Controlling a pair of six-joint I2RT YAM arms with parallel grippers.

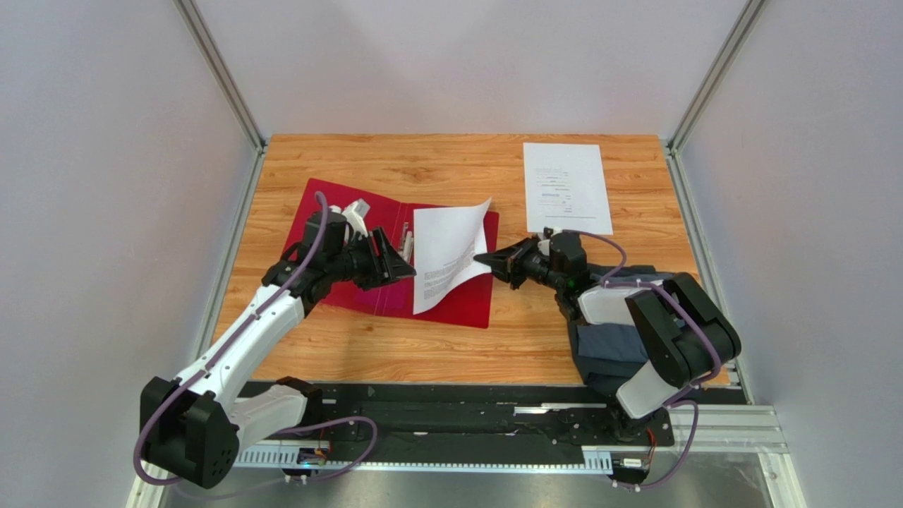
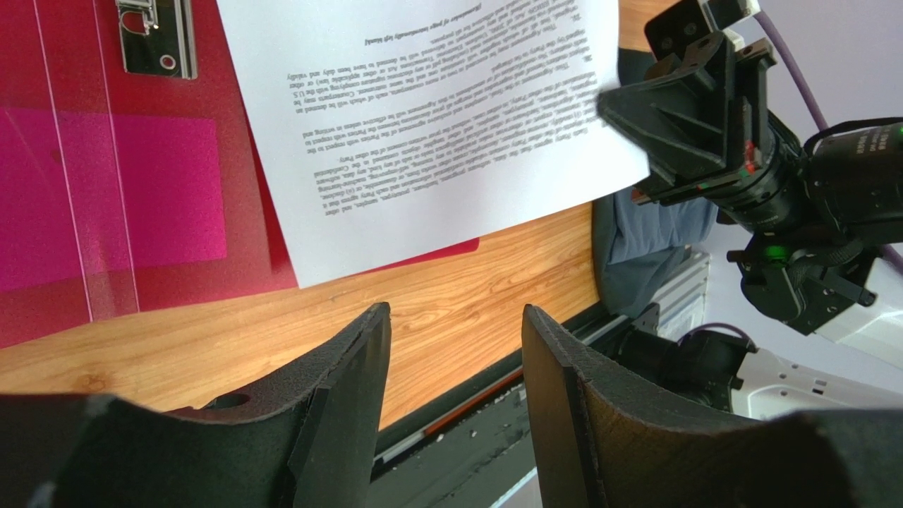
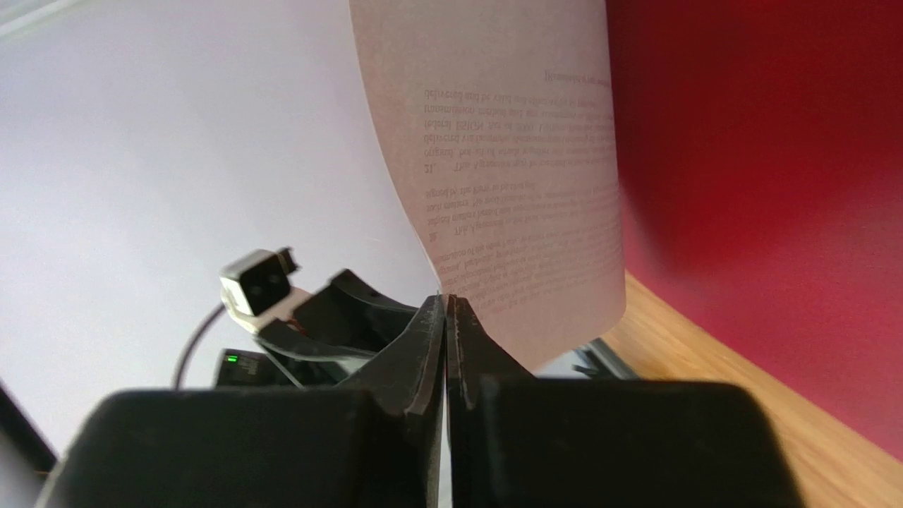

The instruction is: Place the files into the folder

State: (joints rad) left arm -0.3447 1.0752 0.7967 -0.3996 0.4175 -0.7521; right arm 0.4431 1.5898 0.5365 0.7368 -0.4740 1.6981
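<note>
On the tabletop (image 1: 445, 344), the open folder (image 1: 472, 302) lies under the sheet (image 1: 450, 259) my right tool (image 1: 490, 257) pinches by one edge; my left tool (image 1: 406, 254) is spread, empty. That thin grip could let the bowed paper slip or crease.

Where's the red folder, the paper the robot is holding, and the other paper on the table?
red folder (image 1: 472, 307), top external view, bare lower right corner.
held paper (image 1: 450, 254), top external view, middle of the sheet.
other paper (image 1: 567, 187), top external view, middle of the sheet.
</note>
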